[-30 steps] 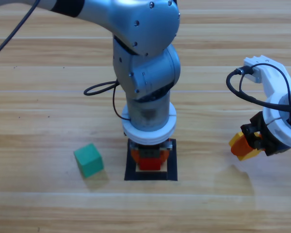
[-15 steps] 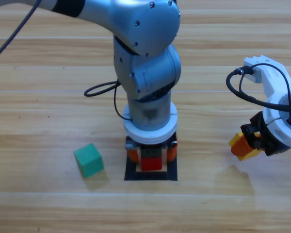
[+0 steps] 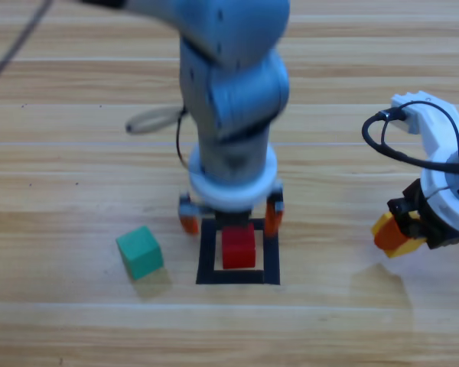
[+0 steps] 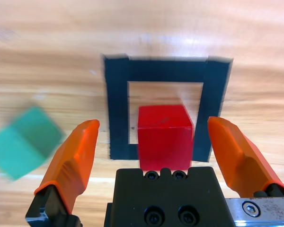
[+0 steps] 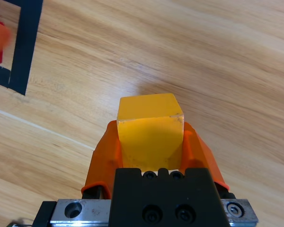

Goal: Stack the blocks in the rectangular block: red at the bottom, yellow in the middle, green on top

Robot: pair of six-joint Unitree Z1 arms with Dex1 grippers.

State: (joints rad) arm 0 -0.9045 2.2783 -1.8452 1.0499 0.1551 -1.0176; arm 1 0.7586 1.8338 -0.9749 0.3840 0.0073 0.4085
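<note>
Left gripper point(image 3: 231, 215) open above red cube point(image 3: 238, 248) in tape square point(image 3: 271, 256). Right gripper point(image 5: 150, 142) clamps yellow cube point(image 5: 150, 126) near table's right edge.

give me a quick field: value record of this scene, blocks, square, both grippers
red cube: inside the tape square, free of the jaws
green cube: on the table, outside the square, on its left in the high view
yellow cube: held off to the right
left gripper: open, over the square
right gripper: shut on the yellow cube
</note>
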